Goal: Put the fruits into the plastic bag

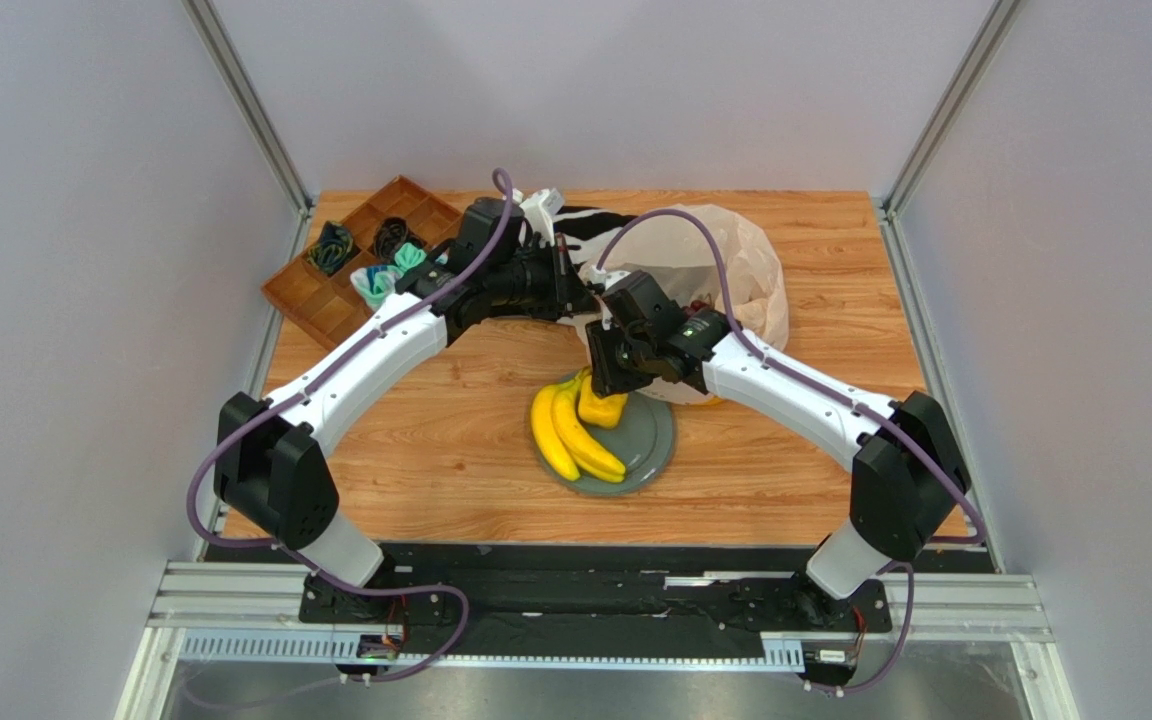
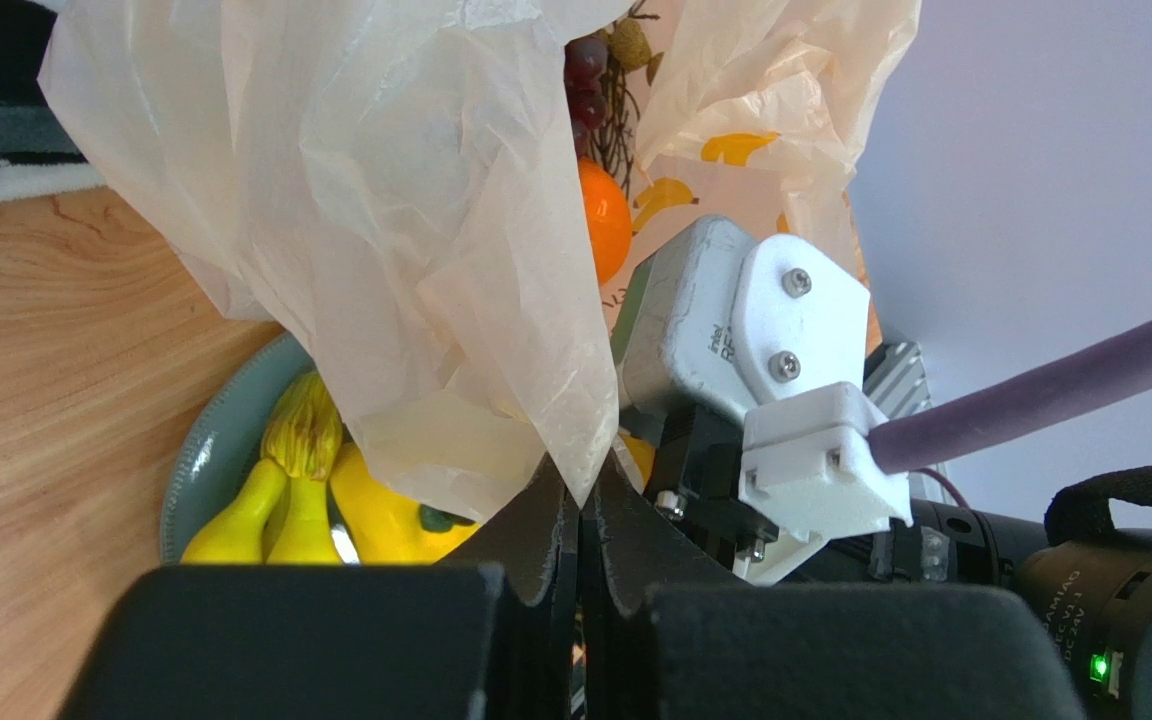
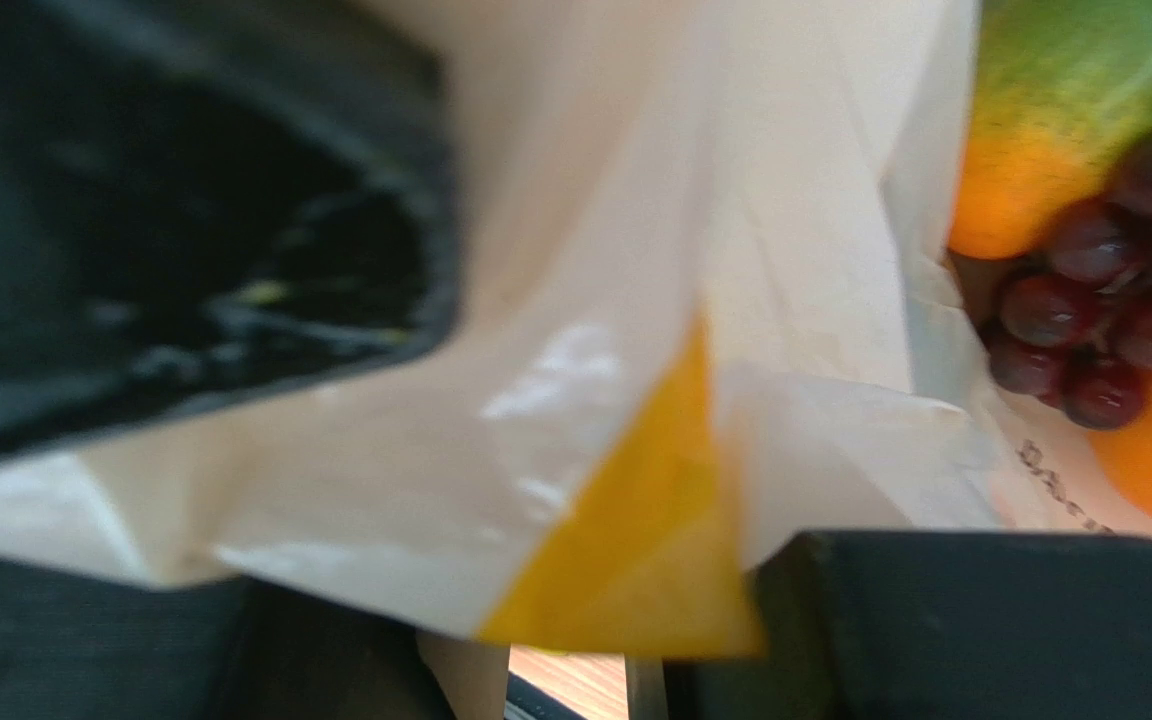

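The plastic bag (image 1: 740,270) lies at the back of the table, and my left gripper (image 2: 582,503) is shut on its lifted edge (image 2: 432,270). Inside the bag I see an orange (image 2: 602,218), dark grapes (image 3: 1093,300) and an orange-green fruit (image 3: 1048,105). The yellow bananas (image 1: 564,435) and a small yellow fruit (image 1: 602,405) rest on the grey plate (image 1: 654,450). My right gripper (image 1: 602,372) hangs just over the small yellow fruit. In the right wrist view bag film (image 3: 567,375) covers part of the jaws, which are slightly open.
A wooden compartment tray (image 1: 330,300) with small dark and green items stands at the back left. A zebra-striped cloth (image 1: 591,222) lies to the left of the bag. Grey walls close in on both sides of the table.
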Tool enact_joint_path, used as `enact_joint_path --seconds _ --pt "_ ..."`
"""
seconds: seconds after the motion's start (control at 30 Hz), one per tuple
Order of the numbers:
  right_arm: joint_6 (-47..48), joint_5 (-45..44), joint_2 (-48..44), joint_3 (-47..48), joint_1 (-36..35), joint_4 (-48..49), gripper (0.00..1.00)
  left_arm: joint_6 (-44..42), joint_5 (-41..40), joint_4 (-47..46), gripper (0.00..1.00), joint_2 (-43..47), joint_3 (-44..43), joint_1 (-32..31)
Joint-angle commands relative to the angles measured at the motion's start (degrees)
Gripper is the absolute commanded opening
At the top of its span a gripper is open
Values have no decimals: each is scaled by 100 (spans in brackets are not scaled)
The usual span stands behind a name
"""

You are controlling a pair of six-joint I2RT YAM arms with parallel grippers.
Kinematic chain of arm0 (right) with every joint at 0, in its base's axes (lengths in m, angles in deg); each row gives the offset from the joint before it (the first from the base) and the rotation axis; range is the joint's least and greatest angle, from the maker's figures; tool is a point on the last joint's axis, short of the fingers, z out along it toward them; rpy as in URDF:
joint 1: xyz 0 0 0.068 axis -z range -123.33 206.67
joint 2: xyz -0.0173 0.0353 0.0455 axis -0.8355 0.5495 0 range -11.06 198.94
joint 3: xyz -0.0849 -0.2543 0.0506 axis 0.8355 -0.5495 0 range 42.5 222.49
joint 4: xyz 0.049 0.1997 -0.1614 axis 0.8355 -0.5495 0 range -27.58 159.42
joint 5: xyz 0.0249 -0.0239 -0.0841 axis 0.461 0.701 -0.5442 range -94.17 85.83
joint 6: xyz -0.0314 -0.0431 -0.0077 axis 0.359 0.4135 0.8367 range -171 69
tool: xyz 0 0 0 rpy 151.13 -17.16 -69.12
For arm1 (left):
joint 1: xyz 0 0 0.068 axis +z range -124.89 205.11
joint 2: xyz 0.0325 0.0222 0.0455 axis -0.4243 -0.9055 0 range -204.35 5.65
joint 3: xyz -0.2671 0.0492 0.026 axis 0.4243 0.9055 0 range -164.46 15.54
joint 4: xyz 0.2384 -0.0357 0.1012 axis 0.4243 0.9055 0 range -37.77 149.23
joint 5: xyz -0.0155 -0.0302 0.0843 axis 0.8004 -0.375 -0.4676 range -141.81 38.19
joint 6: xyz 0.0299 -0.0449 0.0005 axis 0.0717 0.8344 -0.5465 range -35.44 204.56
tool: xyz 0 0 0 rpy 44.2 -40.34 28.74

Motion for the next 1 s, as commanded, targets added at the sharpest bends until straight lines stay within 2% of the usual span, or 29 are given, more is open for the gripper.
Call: enact_joint_path --seconds 0.0,0.7,0.97 --pt "52 -556 -5 218 -4 -83 32 40 50 -154 0 272 5 -5" --pt "193 -46 346 306 -22 49 28 23 59 -145 0 202 -39 -5" --pt "201 33 434 323 -22 22 22 23 51 -145 0 219 -22 -5"
